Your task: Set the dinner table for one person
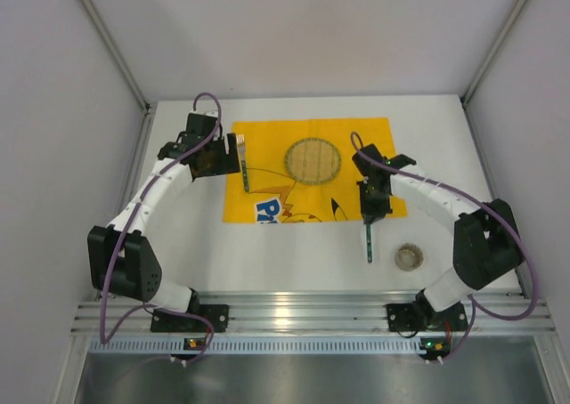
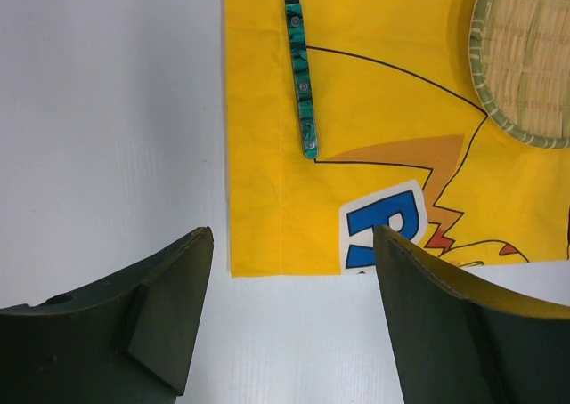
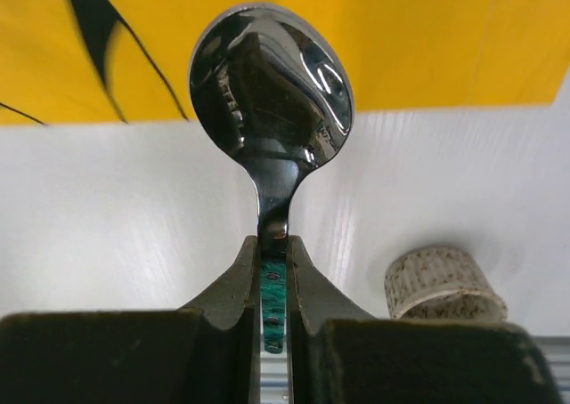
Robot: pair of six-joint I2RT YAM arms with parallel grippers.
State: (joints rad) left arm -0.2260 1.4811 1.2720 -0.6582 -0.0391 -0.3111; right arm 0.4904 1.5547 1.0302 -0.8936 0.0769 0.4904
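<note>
White walls box in the dinner table [image 1: 294, 253], which shows all round the yellow cloth [image 1: 267, 146]. Just off the cloth's near edge my right gripper [image 3: 272, 244] pinches the spoon [image 3: 272, 84] by its green handle. It looks light, stiff, slick steel, so I judge the handle the right hold. My left gripper [image 2: 294, 239] hangs spread over the cloth's near-left corner, short of the fork [image 2: 303, 84]. On the cloth the woven plate [image 1: 313, 161] looks empty. Whether anything is in the cup [image 3: 441, 284] off its near-right corner, I cannot tell.

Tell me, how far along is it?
Done: plate and fork lie on the yellow cloth. In hand: the right tool grips the spoon; the left tool is open, empty. Left: laying the spoon down, perhaps moving the cup, which stands off the cloth.
</note>
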